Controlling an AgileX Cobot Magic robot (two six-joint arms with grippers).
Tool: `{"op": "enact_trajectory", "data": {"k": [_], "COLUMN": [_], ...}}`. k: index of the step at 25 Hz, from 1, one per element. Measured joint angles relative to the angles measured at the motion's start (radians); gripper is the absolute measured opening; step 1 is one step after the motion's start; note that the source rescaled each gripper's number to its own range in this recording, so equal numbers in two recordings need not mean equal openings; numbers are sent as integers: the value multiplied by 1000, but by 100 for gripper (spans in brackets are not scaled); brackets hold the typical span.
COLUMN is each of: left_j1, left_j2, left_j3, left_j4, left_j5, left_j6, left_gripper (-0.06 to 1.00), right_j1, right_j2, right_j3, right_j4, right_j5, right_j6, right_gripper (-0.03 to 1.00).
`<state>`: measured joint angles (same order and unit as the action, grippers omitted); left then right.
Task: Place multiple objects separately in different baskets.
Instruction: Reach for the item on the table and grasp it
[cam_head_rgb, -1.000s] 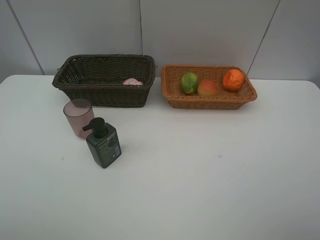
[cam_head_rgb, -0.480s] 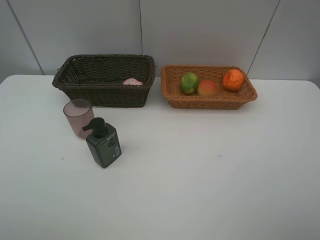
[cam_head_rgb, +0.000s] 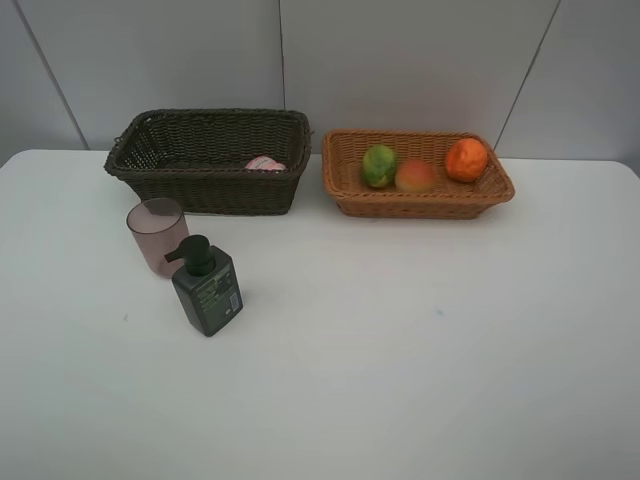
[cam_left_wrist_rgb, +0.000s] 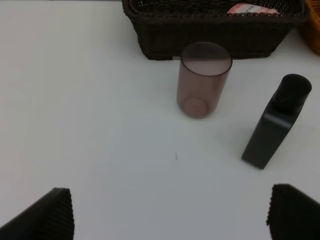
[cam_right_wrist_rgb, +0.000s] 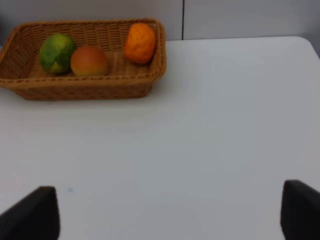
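The dark brown basket holds the pink bottle, also seen in the left wrist view. The light orange-brown basket holds the green fruit, peach and orange. The mauve cup and dark green pump bottle stand on the table in front of the dark basket. My left gripper is open and empty, well short of the cup and pump bottle. My right gripper is open and empty, away from the light basket.
The white table runs to a grey panelled wall behind the baskets. Neither arm shows in the exterior high view.
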<state>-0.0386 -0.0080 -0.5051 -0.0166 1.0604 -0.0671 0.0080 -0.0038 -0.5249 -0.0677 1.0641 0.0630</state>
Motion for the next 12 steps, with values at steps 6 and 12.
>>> {"op": "enact_trajectory", "data": {"k": [6,12], "left_j1": [0,0], "left_j2": [0,0], "left_j3": [0,0], "left_j4": [0,0], "left_j5": [0,0], "left_j6": [0,0], "left_gripper": [100,100], "right_j1": [0,0], "right_j2": [0,0], "right_j3": [0,0], "right_j4": [0,0], "right_j5": [0,0], "right_j6": [0,0], "right_gripper": [94,94]}}
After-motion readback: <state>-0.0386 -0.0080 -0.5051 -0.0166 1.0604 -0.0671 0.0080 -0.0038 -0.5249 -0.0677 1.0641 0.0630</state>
